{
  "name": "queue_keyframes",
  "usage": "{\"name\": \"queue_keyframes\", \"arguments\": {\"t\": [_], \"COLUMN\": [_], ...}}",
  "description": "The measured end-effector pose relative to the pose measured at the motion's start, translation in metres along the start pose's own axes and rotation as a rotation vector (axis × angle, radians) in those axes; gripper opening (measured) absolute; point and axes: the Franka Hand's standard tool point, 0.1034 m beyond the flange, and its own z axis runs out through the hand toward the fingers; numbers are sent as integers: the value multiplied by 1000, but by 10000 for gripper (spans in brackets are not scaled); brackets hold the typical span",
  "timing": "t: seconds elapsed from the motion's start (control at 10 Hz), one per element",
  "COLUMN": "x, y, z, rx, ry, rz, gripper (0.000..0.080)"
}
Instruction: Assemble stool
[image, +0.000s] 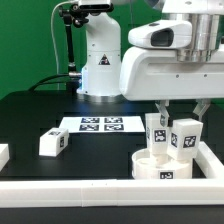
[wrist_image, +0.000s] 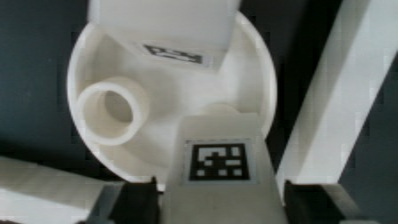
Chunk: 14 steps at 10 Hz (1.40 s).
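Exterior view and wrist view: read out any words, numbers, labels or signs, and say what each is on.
No readable words or numbers anywhere.
Square black-and-white tags, patterns only: marker board, loose leg, gripped leg, second upright leg.
Dark mark on the robot base: too blurred to read.
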Motion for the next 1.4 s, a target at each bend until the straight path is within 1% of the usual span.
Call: {"name": "queue_keyframes", "arguments": {"t": [0.1, 0.2, 0.6, 0.9, 1.0, 1.4], "x": [0, 0, 0, 0, 0, 1], "y": [0, -1, -3, -10, -9, -11], "z": [0, 0, 4, 4, 4, 4], "rx": [4, 22, 45, 38, 40, 40], "ry": [0, -1, -7, -30, -25, -30], "rz": [98, 201, 508, 713, 722, 956], "gripper": [338, 338, 338, 338, 338, 338]}}
